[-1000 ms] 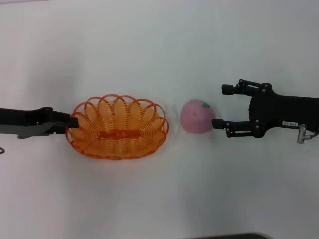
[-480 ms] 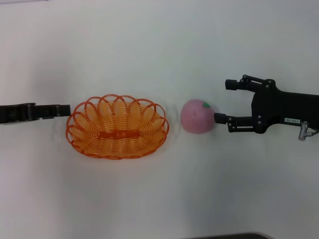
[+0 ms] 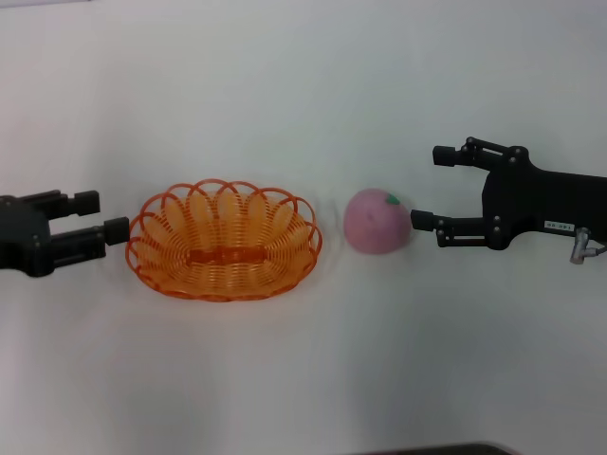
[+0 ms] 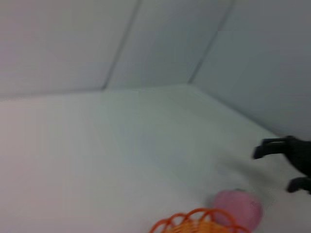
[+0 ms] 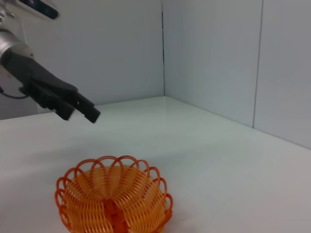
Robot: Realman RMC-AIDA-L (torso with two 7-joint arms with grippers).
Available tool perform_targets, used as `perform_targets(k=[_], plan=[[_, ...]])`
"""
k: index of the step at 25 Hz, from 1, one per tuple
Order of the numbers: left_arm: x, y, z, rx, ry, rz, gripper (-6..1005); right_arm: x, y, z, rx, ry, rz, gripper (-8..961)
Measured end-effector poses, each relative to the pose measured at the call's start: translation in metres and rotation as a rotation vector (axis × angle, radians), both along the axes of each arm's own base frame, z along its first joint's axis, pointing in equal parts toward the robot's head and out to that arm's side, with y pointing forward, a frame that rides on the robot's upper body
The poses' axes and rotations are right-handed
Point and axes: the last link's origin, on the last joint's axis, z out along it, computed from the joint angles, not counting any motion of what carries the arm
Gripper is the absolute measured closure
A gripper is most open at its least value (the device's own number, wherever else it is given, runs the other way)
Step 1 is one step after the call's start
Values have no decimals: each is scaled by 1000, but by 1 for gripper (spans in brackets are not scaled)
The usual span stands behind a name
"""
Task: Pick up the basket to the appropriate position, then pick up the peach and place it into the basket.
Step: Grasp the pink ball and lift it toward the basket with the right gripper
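Note:
The orange wire basket point(image 3: 225, 241) sits on the white table point(image 3: 285, 85), left of centre; it also shows in the right wrist view point(image 5: 113, 195) and its rim in the left wrist view point(image 4: 198, 222). The pink peach point(image 3: 377, 221) with a green spot lies just right of it, also in the left wrist view point(image 4: 238, 208). My left gripper point(image 3: 102, 216) is open, just left of the basket's rim and apart from it. My right gripper point(image 3: 432, 187) is open, its near finger at the peach's right side, its far finger well behind.
The white table stretches all around. Pale walls meet in a corner behind it point(image 5: 163, 48). A dark edge shows at the table's front point(image 3: 436, 448).
My left gripper let go of the basket's left rim, drew back to the left and opened. My right gripper shifted slightly right. The basket and peach stayed put.

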Motion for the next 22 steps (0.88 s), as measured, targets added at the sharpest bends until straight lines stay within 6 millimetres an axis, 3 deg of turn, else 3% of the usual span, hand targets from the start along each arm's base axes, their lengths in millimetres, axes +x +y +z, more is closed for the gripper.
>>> perform_targets(k=[5,9,15,22], plan=[[2,-25,-8,45,-24,-245,318,0,0,0,6,-1,4,25],[-3,-39,-17,35,-17,-325,319,1,-1,0,7,0,2,25],[-9,-54,-31,-25,21,-364,321,0,-1,0,6,0,2,24],[-14,-56,-50,-85,71,-364,323,3,-3,0,3,-4,-3,24]])
